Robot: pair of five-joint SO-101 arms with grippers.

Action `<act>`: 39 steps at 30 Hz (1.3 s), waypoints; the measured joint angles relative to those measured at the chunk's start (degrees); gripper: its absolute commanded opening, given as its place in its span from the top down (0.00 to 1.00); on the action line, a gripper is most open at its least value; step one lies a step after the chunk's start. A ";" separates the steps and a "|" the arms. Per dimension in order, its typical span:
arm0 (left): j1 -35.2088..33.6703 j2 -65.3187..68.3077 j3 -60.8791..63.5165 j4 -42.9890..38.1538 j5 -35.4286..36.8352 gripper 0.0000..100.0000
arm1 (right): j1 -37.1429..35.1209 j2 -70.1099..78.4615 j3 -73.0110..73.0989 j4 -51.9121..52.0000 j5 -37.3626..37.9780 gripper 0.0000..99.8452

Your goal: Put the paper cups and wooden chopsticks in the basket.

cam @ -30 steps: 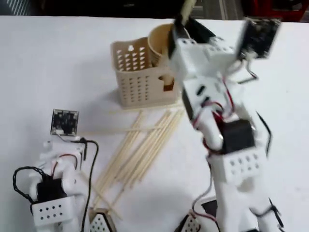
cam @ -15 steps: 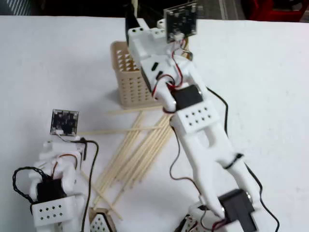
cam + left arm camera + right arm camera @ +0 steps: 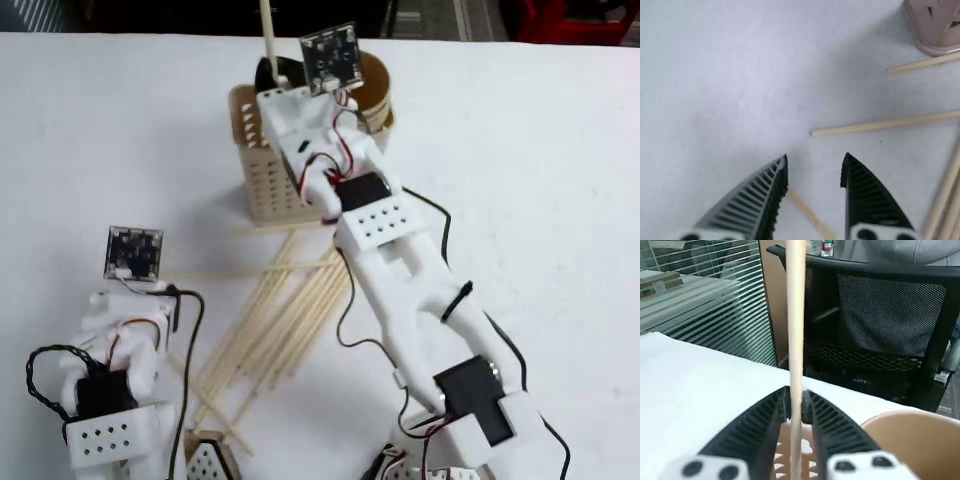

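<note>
The right gripper [image 3: 796,401] has its black ridged fingers [image 3: 765,422] closed on a single pale wooden chopstick [image 3: 796,315], which is held upright. In the high view this gripper [image 3: 272,82] stands directly over the beige perforated plastic basket [image 3: 262,185], at 12 o'clock from the middle of the white table [image 3: 120,120]. The stick [image 3: 267,35] rises above the basket. Whether its lower end is inside the basket cannot be told. A brown paper cup [image 3: 378,88] stands upright at the 3 o'clock side of the basket and appears to sit within it. The loose wooden chopsticks [image 3: 285,320] lie fanned on the table at 6 o'clock from the basket, the nearest ends just beside its base. The left gripper [image 3: 815,159] is low over the table at 8 o'clock from the basket, with its fingers [image 3: 765,192] parted and holding nothing. One loose stick [image 3: 807,214] lies on the table under them.
</note>
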 measured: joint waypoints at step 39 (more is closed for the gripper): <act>0.00 0.00 0.70 0.00 0.00 0.82 | 2.11 -35.60 24.62 57.67 -11.08 0.86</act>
